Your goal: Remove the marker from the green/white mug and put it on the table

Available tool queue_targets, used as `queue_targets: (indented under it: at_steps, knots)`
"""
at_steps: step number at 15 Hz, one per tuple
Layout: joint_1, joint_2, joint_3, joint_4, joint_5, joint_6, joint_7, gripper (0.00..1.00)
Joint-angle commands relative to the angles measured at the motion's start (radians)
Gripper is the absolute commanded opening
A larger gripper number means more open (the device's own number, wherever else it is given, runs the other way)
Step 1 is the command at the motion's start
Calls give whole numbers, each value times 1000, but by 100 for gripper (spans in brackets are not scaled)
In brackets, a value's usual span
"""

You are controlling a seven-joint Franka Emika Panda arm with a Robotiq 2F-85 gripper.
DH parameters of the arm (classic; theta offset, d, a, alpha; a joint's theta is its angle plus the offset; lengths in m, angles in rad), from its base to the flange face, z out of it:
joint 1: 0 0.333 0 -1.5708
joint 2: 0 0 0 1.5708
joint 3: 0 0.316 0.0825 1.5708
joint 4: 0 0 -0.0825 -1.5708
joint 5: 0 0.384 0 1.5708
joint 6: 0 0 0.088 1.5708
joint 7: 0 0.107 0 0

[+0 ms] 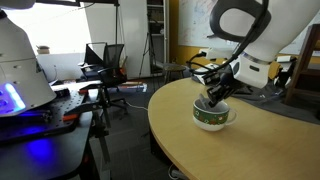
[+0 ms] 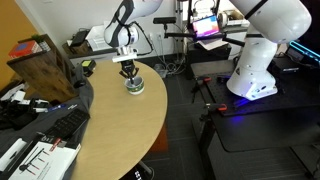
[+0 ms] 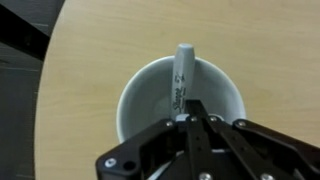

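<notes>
The green/white mug (image 1: 212, 118) stands on the tan table (image 1: 270, 150) near its curved edge; it also shows in an exterior view (image 2: 134, 86). In the wrist view the mug's white inside (image 3: 140, 100) holds the grey-white marker (image 3: 182, 75), which leans up against the far rim. My gripper (image 3: 190, 118) is down inside the mug with its fingers closed beside the marker's lower end. In both exterior views the gripper (image 1: 216, 97) sits straight over the mug (image 2: 129, 72).
A black desk (image 1: 45, 125) with blue light and a white robot base stands beside the table. Office chairs (image 1: 105, 62) stand behind. A wooden box (image 2: 45, 70) and clutter lie on the table's far side.
</notes>
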Motion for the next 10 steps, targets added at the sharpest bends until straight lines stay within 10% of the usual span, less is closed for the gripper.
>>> queue_targets:
  at_steps: [1,7,10]
  knots:
    - [3,15,-5,26,8,-15,-10,34]
    - [1,44,-2,47,7,-25,-9,80]
    - [-4,61,4,58,12,-28,-11,81]
